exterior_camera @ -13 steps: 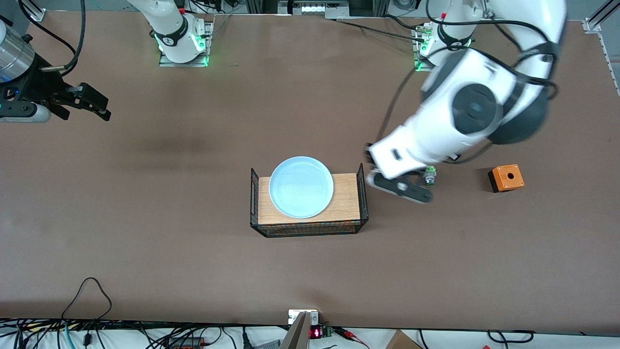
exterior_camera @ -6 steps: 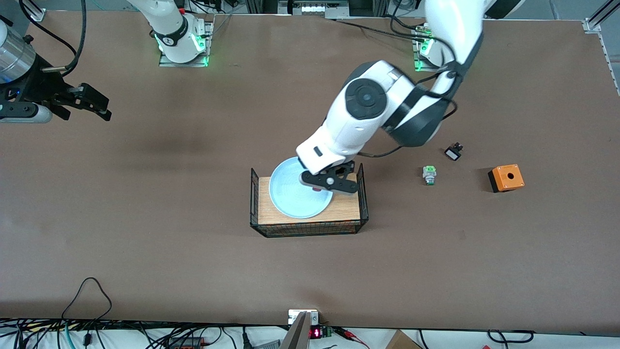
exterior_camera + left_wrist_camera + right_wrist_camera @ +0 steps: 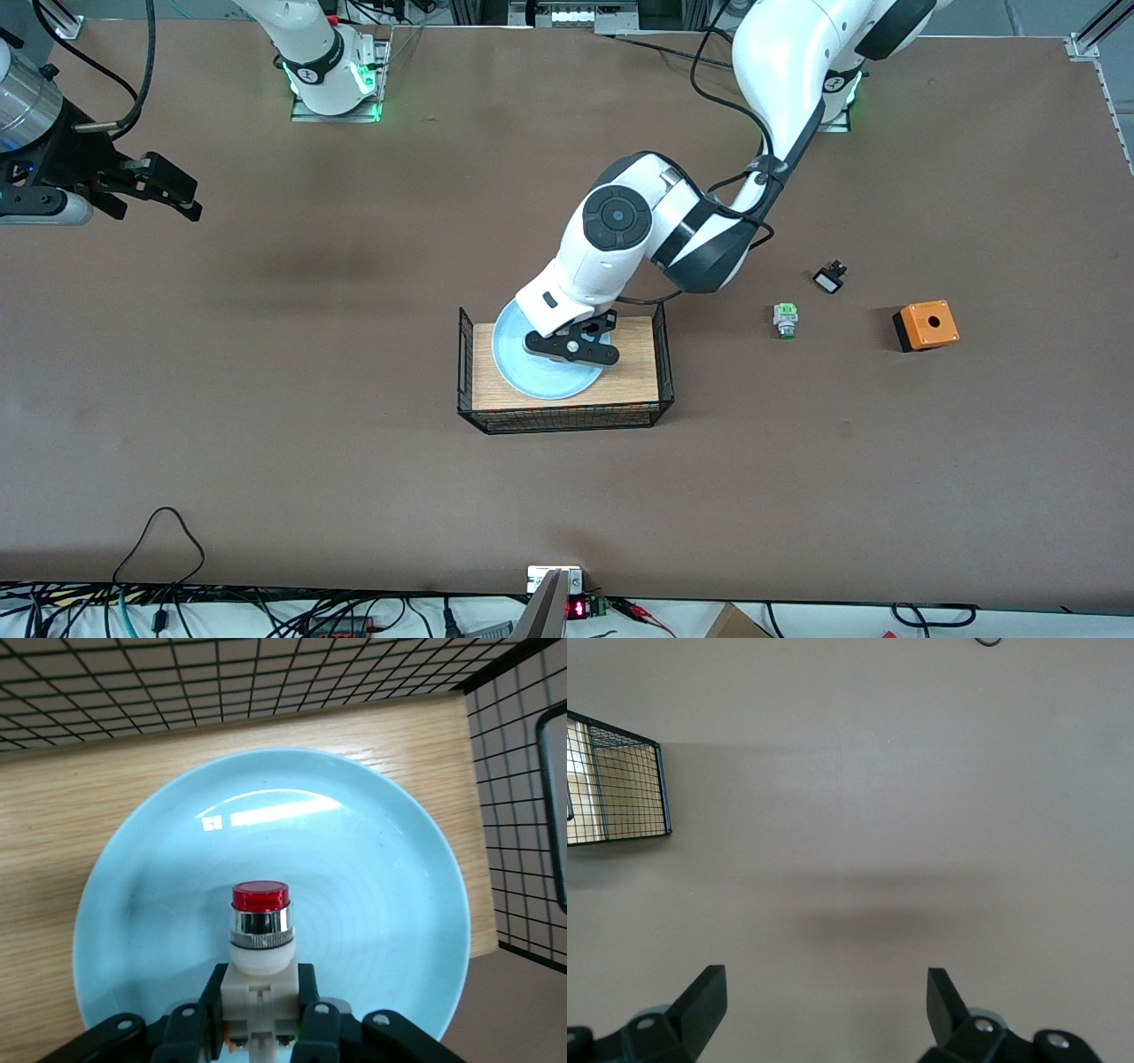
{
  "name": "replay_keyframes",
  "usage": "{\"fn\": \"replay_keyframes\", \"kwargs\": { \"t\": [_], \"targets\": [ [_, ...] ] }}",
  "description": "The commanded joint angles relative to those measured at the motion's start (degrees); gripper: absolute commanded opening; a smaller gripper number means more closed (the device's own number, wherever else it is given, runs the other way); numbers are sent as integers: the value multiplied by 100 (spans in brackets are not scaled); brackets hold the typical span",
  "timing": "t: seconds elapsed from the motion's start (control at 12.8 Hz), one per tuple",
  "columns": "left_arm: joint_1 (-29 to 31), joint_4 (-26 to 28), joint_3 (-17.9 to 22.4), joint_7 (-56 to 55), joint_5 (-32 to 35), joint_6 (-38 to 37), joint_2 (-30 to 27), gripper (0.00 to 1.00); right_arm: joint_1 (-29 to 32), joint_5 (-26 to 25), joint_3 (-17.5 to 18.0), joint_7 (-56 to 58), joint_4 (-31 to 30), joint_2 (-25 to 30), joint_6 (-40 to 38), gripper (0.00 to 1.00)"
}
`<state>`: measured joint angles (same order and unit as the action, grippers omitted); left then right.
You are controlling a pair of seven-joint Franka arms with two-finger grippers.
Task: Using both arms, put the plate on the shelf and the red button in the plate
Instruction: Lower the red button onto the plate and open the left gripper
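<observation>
Fingers (image 3: 306, 992) of my left gripper (image 3: 259, 1014) clamp the whitish body of the red button (image 3: 260, 920), its glossy red cap and chrome ring over the smooth, round light blue plate (image 3: 372, 868) at frame centre. I see one plate, on a wood-grain board in a black wire basket (image 3: 663, 354); the wrist hides its upper edge. My right gripper (image 3: 824, 1001) waits over bare table at upper left, fingers apart.

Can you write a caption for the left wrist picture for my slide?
Left gripper holds the red button over the blue plate on the wooden tray.
</observation>
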<state>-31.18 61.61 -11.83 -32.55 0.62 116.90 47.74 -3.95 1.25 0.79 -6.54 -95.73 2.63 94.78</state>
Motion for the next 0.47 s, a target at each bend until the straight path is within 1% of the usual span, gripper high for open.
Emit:
{"fn": "replay_keyframes", "kwargs": {
  "t": [0.0, 0.23, 0.39],
  "targets": [
    [-37, -238, 84, 11, -36, -53, 131, 99, 61, 103, 26, 83, -68, 97, 22, 100],
    [16, -282, 84, -49, -36, -106, -9, 100, 70, 103, 18, 162, -60, 71, 23, 100],
    [235, -290, 58, -49, -80, -447, -246, 100, 78, 103, 9, 162, -60, 71, 14, 100]
  ]
}}
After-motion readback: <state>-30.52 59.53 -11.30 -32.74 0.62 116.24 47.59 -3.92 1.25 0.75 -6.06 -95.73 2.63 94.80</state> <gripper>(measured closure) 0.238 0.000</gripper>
